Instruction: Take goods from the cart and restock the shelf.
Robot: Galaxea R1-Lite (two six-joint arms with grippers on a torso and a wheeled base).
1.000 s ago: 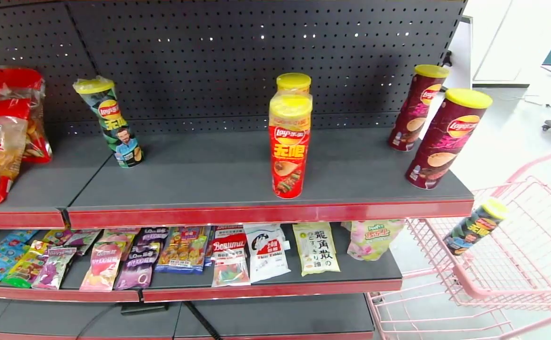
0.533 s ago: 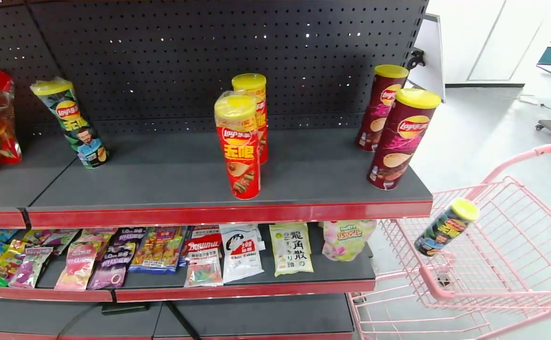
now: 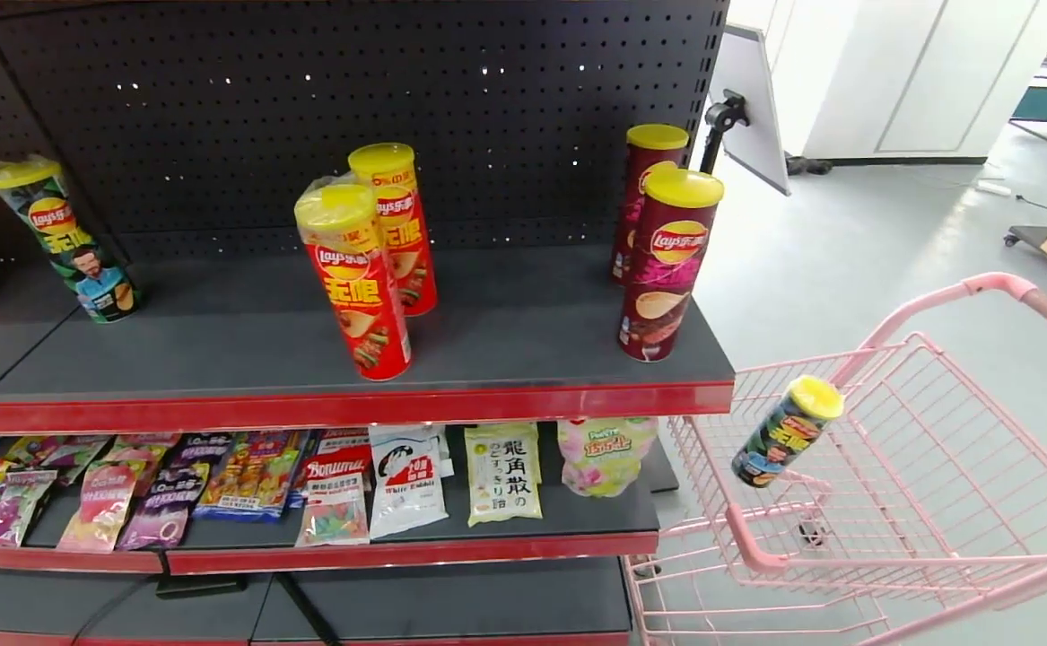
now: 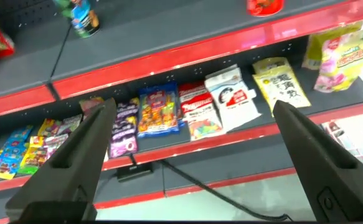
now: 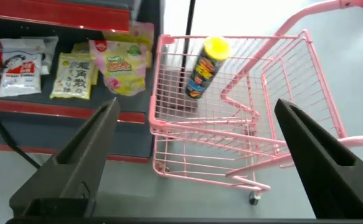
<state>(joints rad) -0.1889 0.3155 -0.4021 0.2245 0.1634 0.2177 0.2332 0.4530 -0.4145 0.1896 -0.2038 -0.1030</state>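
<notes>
Pink wire cart (image 3: 990, 285) with one yellow-lidded dark crisp tube (image 3: 788, 431) has swung inward, likely the camera turning; left gripper (image 4: 193, 106) and right gripper (image 5: 197, 104) gape empty, pick next.

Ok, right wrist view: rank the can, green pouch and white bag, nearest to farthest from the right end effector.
1. Can, in the cart.
2. Pouch, at the shelf end beside the cart.
3. White bag, farther along the shelf.

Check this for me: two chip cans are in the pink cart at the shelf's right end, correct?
No, the pink cart holds one chip can, not two, tilted with its yellow lid up; the head view shows it. The cart does stand at the right end of the shelf.
</notes>
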